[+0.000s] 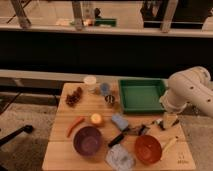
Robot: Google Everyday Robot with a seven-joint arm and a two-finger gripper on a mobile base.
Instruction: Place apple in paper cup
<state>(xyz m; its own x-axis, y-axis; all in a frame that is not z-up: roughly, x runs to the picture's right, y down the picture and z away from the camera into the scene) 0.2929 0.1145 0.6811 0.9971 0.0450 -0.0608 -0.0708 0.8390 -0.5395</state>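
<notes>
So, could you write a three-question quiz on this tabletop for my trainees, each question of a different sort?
1. True or false: the apple already sits inside the paper cup.
2. Which lies nearest the apple? A) the green tray B) the carrot C) the red bowl
3. In a few words, where is the gripper, and is it holding anything?

Key
1. False: the apple lies on the table, apart from the cup.
2. B
3. Near the table's right edge, far from the apple, fingers open and empty.
</notes>
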